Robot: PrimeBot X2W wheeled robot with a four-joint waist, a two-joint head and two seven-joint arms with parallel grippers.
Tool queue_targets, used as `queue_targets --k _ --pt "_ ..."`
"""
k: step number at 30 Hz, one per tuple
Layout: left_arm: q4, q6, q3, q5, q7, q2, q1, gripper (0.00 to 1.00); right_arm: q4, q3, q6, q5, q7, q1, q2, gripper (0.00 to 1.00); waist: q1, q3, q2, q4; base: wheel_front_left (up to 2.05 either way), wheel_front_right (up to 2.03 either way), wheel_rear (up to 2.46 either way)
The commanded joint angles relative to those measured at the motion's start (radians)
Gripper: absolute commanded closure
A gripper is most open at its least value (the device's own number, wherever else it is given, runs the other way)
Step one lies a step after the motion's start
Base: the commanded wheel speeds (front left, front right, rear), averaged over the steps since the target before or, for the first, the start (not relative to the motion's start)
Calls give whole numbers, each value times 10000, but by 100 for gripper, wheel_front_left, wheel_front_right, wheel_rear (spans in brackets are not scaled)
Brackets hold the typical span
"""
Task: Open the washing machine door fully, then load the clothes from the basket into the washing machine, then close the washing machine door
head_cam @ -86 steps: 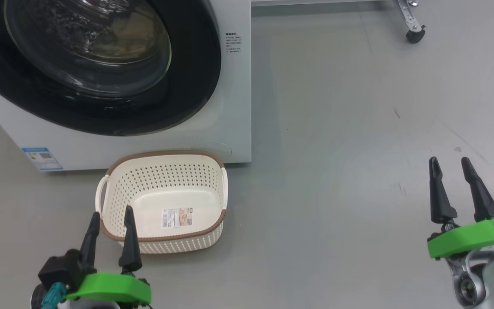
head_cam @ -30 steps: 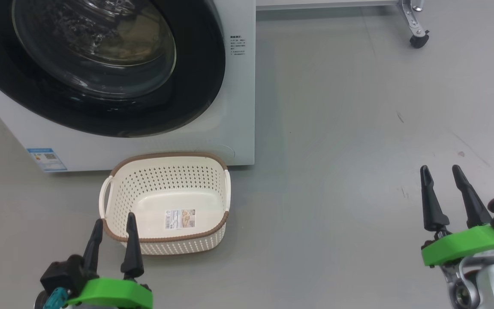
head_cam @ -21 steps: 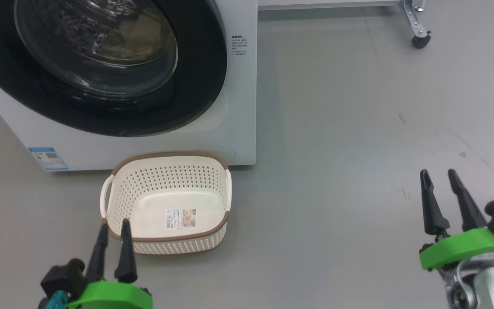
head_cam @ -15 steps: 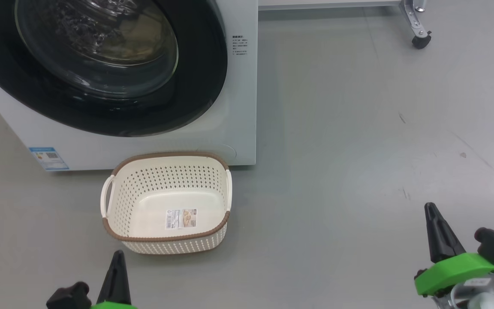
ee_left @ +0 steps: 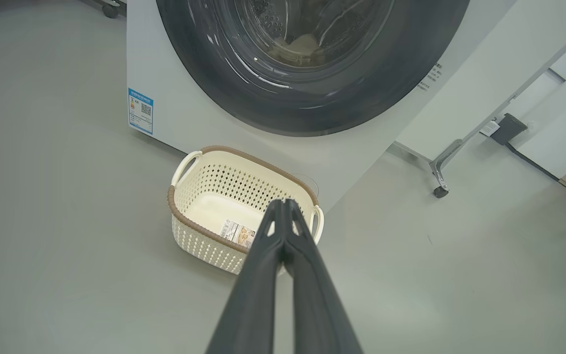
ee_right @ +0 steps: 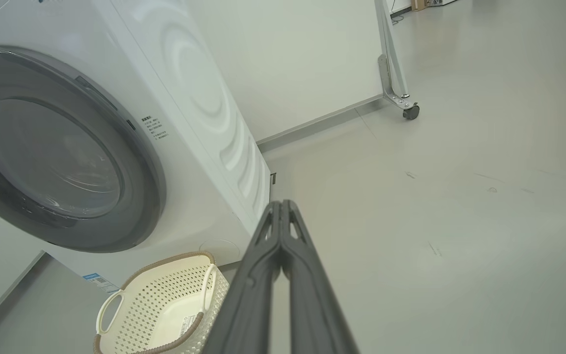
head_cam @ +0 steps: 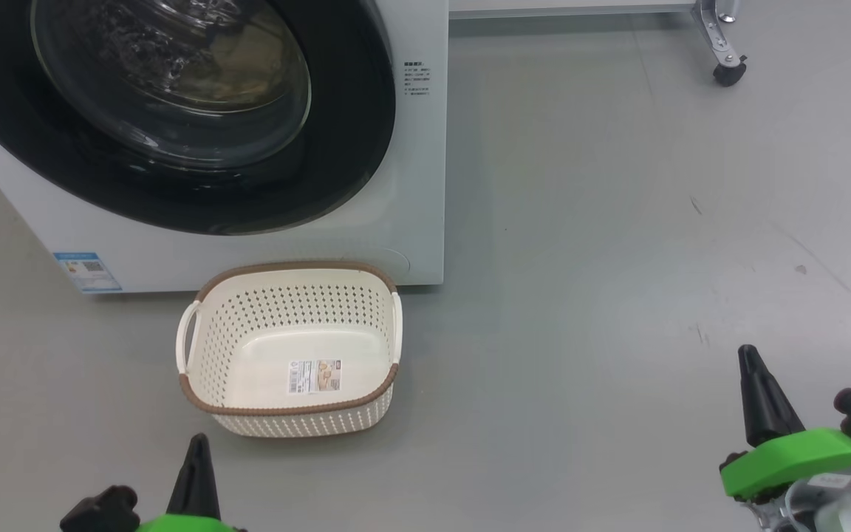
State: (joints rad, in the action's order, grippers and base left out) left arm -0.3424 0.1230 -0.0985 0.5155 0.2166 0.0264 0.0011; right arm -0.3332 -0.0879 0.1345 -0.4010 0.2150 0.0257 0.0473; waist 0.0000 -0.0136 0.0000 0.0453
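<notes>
1. The washing machine stands on the grey floor, taking up the upper left of the head view, with a small blue label at its lower left corner.
2. The washing machine door is closed, its black rim lying flush against the white front. The glass bowl carries strong reflections.
3. In the left wrist view a pale cream heap lies behind the glass. It appears to be the clothes, though print and trim are too blurred to tell.
4. The basket sits upright on the floor just in front of the machine's lower right corner, near it but apart. The label sticker on its base is in plain sight.
5. The left gripper is at the bottom edge of the head view, near the basket's front wall but clear of it. In its own wrist view the two fingers are pressed together with nothing between them, the tips overlapping the basket's right side (an overlap in the view, not contact).
6. The right gripper hangs over bare floor at the lower right, well apart from the basket and the machine. Its fingers are likewise pressed together on nothing.
7. A caster wheel on a metal leg stands at the upper right, beyond the machine.
</notes>
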Motion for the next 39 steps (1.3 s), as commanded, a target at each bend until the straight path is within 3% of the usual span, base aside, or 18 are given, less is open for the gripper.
queue_targets --k 1,39 --pt "358 10 163 253 -71 113 -476 100 379 -42 -5 -285 -94 463 85 100 0 1 0 -5 0 0 0" --pt "592 34 746 4233 -1138 252 -688 100 566 -118 -17 -4561 -1248 590 65 100 0 39 0 -168 0 0 0"
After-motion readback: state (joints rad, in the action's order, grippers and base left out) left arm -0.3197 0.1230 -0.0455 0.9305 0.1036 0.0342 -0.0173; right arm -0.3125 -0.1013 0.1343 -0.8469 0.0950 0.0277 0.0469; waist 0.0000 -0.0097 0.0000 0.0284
